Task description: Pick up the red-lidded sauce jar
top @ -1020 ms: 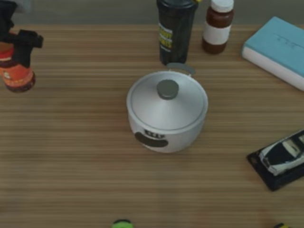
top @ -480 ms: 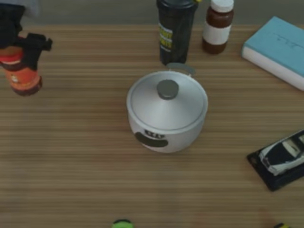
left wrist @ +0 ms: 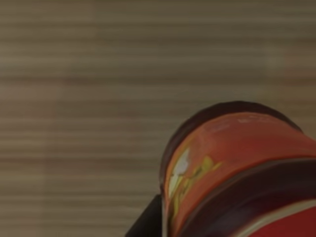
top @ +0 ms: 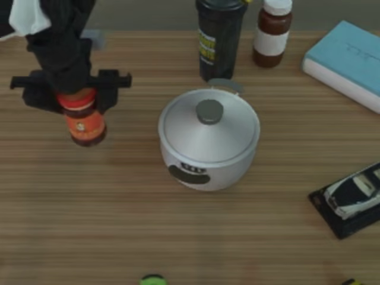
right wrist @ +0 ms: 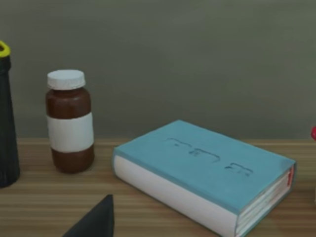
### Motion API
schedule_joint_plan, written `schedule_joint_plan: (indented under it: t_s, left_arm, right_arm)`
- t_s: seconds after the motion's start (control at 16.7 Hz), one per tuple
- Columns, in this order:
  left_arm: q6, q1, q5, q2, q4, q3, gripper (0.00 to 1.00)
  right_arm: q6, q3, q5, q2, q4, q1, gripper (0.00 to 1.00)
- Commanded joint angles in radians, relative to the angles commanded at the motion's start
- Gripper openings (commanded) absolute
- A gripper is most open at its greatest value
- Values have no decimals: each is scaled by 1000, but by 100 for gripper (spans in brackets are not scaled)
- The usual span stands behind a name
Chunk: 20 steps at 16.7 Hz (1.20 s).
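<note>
Pinching the red-lidded sauce jar (top: pixel 84 119) just under its lid, the left gripper (top: pixel 71 90) hangs at the top view's upper left. With the grip so high, the jar may swing or slip, in my judgement, and could knock the silver pot (top: pixel 208 138) nearby.

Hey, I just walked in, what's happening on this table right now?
The left gripper is clamped around the red-lidded sauce jar just below its lid, at the table's left side, left of the silver pot. The left wrist view shows wood grain beyond the jar's base, so it looks lifted. The right arm is parked off to the right, its camera facing the blue book and brown bottle.
</note>
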Motion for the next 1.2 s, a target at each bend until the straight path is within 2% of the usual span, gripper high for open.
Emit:
schedule_joint_plan:
  t_s: [0.18, 0.48, 0.84, 1.08, 1.2]
  left_arm:
    - [-62, -42, -15, -9, 32, -35, 0]
    - [-61, -38, -14, -4, 33, -37, 0]
    - [-56, -37, -14, 61, 189, -119, 0]
    - [-56, -36, -14, 68, 199, -124, 0]
    - [-56, -36, -14, 68, 199, -124, 15]
  right_arm:
    - [0, 0, 0, 0, 0, 0, 100]
    - [0, 0, 0, 0, 0, 0, 100]
    - [0, 0, 0, 0, 0, 0, 100]
    - [0, 0, 0, 0, 0, 0, 100]
    - [0, 0, 0, 0, 0, 0, 100]
